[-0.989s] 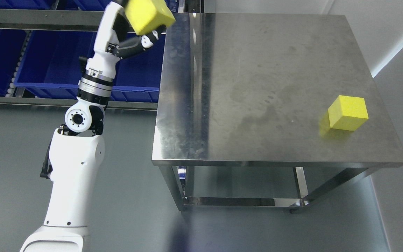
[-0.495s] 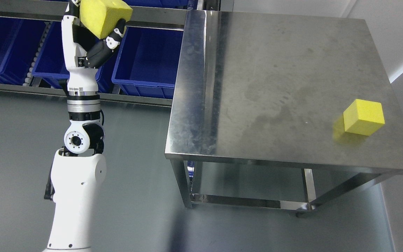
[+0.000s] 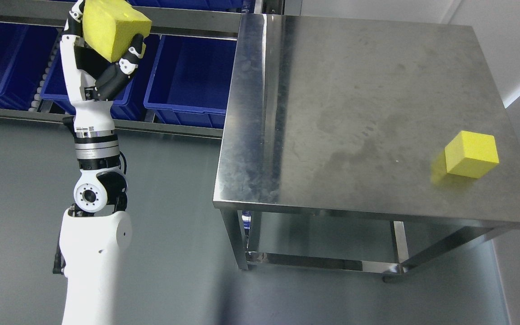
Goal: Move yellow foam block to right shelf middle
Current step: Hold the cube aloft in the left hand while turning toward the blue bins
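left hand (image 3: 102, 67) clamped on yellow foam cube (image 3: 113, 27) | cube now further left than 0.5 s ago, above blue plastic shelf bins (image 3: 188, 76) | carrying, unplaced | 2nd yellow cube (image 3: 472, 154) on steel table (image 3: 355, 90) right

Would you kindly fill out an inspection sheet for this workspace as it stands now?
Surface: steel table, stained, with lower crossbars.
Job's things: one yellow block held high over the blue bins; a second block sits near the table's right edge.
Clutter: nothing seen.
Robot hands: left robot hand shut on the held block; right not in view.
Cables: nothing seen.
Surroundings: bins on a rack, grey floor, white wall.
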Motion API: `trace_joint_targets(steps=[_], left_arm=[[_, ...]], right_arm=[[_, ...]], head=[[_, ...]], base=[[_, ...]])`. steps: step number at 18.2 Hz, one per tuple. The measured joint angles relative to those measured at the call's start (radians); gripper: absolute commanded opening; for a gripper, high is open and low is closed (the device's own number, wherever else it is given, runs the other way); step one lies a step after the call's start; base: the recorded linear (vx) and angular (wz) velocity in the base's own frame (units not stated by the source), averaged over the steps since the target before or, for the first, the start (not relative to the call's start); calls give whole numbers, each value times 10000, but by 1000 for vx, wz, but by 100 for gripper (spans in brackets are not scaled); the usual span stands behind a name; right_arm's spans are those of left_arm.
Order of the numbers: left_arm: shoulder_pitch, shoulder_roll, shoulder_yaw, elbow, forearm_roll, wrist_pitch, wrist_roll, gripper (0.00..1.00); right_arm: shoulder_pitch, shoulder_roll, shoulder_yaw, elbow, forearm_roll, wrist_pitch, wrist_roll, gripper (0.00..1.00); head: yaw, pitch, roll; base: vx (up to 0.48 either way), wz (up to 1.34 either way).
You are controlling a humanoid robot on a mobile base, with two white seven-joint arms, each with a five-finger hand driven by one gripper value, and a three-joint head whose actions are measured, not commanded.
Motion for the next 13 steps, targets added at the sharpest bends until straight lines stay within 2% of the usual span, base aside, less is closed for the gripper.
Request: trace_joint_targets(steps=[7, 13], left_arm=[[353, -38, 151, -377, 369, 645, 7, 35], [824, -59, 217, -620, 489, 1015, 7, 35]], right_arm=[[2, 0, 0, 0, 0, 0, 0, 100], [1, 0, 0, 0, 0, 0, 0, 100]], head=[[0, 0, 0], [0, 0, 0]], base=[[2, 305], [17, 614]])
